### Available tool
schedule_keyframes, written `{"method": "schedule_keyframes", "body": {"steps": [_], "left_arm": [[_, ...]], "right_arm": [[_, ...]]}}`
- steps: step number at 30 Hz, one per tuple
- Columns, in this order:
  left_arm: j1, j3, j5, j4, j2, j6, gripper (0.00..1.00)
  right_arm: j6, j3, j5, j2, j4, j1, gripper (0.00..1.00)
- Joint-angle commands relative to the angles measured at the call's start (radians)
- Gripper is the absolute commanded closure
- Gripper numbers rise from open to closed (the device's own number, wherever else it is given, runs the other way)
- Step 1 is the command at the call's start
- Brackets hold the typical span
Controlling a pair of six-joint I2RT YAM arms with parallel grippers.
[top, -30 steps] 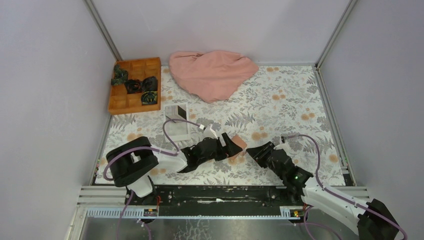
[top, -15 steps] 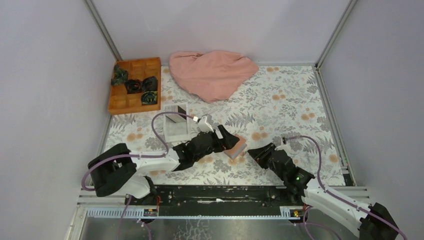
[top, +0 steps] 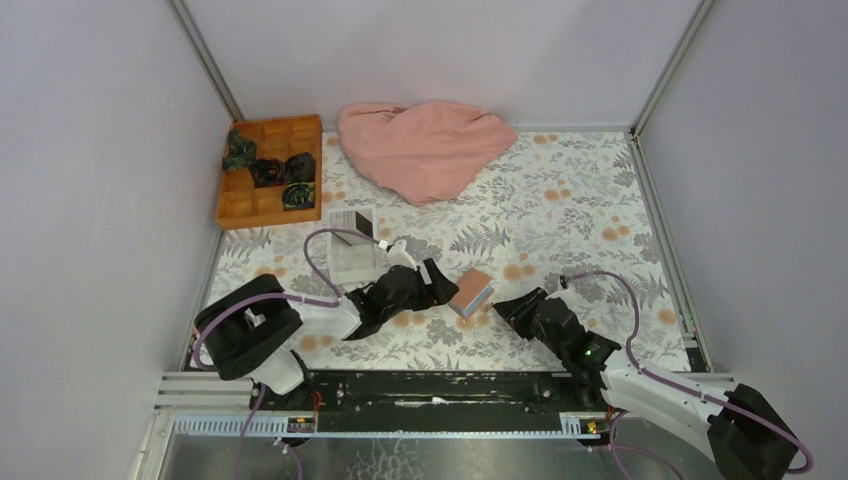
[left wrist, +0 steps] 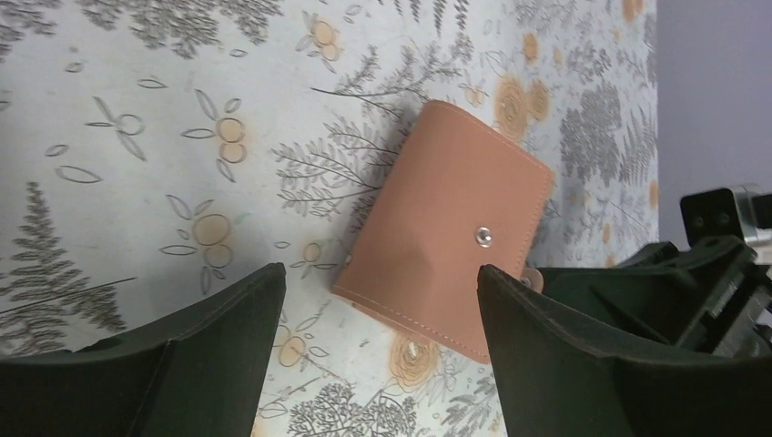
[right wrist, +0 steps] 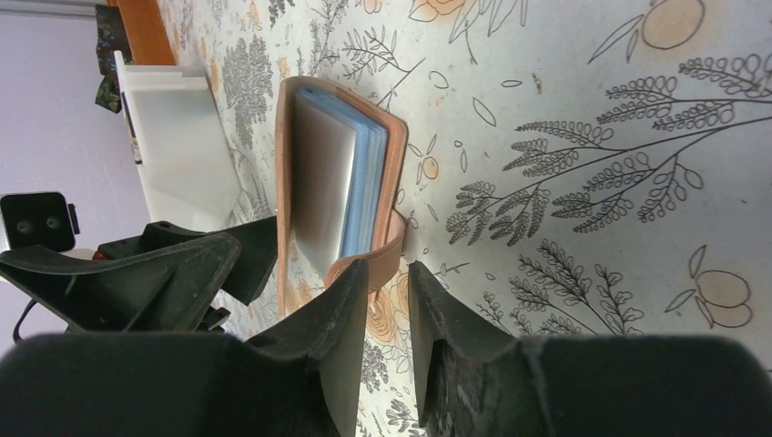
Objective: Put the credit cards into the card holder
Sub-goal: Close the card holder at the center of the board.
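Observation:
The reddish-brown card holder [top: 471,292] lies on the flowered table between my two grippers. In the left wrist view it [left wrist: 446,228] lies flat with its snap stud facing up. The right wrist view shows its open edge [right wrist: 287,191] with silvery and blue credit cards [right wrist: 364,182] tucked inside and the strap [right wrist: 387,255] loose. My left gripper [top: 436,284] [left wrist: 378,273] is open and empty, just left of the holder. My right gripper [top: 508,305] [right wrist: 387,269] has a narrow gap between its fingers, holds nothing, and sits just short of the strap.
A white shallow tray [top: 350,262] stands behind the left gripper, with a dark flat piece [top: 362,224] at its far end. It also shows in the right wrist view [right wrist: 182,146]. An orange compartment box [top: 265,205] is at the back left, and a pink cloth [top: 425,145] at the back.
My left gripper has let go of the card holder and drawn back to the left. The holder has settled onto the table. My right gripper has barely moved.

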Motion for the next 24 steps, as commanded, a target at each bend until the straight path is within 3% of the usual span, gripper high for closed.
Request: {"method": "schedule_keyframes", "body": {"steps": [1, 10, 24], "left_arm": [[0.006, -0.013, 0.063, 0.125, 0.015, 0.049, 0.17], [0.006, 0.054, 0.107, 0.006, 0.075, 0.107, 0.27], [0.004, 0.108, 0.106, -0.040, 0.138, 0.150, 0.31]], "right_arm": [[0.017, -0.115, 0.041, 0.004, 0.061, 0.010, 0.70], [0.020, -0.119, 0.040, -0.003, 0.061, 0.012, 0.70], [0.022, -0.114, 0.048, 0.010, 0.057, 0.013, 0.70]]}}
